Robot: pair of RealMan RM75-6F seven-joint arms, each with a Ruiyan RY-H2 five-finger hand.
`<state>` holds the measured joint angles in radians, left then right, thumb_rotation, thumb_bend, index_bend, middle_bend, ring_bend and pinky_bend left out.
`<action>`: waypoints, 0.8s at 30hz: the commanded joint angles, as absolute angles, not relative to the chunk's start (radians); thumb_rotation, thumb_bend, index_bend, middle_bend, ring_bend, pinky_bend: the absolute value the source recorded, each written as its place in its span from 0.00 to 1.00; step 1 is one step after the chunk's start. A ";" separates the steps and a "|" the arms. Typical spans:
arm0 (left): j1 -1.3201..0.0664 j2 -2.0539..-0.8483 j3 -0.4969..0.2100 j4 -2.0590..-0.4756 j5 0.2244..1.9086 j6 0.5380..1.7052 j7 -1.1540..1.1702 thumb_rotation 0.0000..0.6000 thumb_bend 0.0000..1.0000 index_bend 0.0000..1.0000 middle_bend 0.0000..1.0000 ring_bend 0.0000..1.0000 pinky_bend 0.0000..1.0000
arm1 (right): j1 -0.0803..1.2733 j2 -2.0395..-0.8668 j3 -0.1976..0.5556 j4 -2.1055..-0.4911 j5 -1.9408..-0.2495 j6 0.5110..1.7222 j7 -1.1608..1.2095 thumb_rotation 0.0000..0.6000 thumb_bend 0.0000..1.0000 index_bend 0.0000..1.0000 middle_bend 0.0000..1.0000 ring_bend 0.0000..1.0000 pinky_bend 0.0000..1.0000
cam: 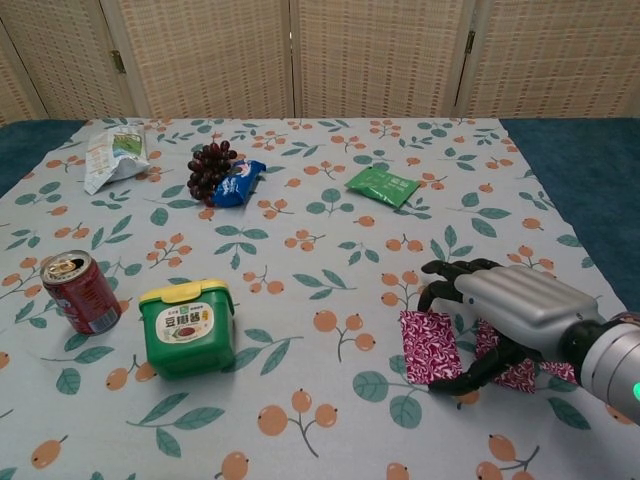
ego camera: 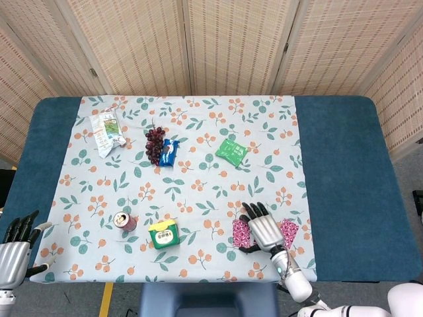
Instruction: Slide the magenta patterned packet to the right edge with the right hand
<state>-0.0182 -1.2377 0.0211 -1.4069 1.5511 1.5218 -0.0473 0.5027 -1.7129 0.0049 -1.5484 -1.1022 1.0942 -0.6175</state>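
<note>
Resting flat on the flowered cloth (ego camera: 198,191) that covers the middle of the blue table (ego camera: 350,178), several separate magenta packets lie near the front edge, toward the cloth's right side. Each is a thin, flat packet with a busy pink-and-white swirl print. My right hand (cam: 505,305) spans the leftmost packet with thumb and index finger, fingers spread and curved, dark fingertips (cam: 437,270) reaching onto the cloth beyond it, thumb touching down at the packet's near edge. I am closing my fingers to grip it. The leftmost packet shows nearly whole, and the others lie partly hidden under my hand; in the head view (ego camera: 240,232) two packets peek out beside my hand (ego camera: 264,228).

A green tub (cam: 186,326) with a yellow lid stands shut, its contents unseen. Left of it stands a red can (cam: 82,292), top open; I cannot make out anything inside.

Farther back lie a white-green bag (cam: 112,154), a bunch of dark grapes (cam: 207,168) touching a blue packet (cam: 239,182), and a green sachet (cam: 382,185).

My left hand (ego camera: 14,249) shows only at the head view's lower left corner, off the table, fingers apart, holding nothing, partly cut off.
</note>
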 commanded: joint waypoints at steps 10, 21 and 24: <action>-0.020 -1.242 0.021 -1.398 1.555 1.520 -0.057 1.00 0.24 0.25 0.06 0.09 0.00 | 0.438 -1.587 0.021 -1.671 -1.127 1.170 -0.509 0.66 0.16 0.31 0.07 0.00 0.00; -0.032 -1.246 0.023 -1.402 1.560 1.503 -0.048 1.00 0.24 0.25 0.06 0.09 0.00 | 0.308 -1.471 -0.008 -1.705 -1.102 1.240 -0.320 0.66 0.16 0.31 0.07 0.00 0.00; -0.037 -1.246 0.023 -1.407 1.565 1.500 -0.044 1.00 0.24 0.25 0.06 0.09 0.00 | 0.289 -1.466 -0.010 -1.690 -1.090 1.229 -0.279 0.65 0.16 0.31 0.06 0.00 0.00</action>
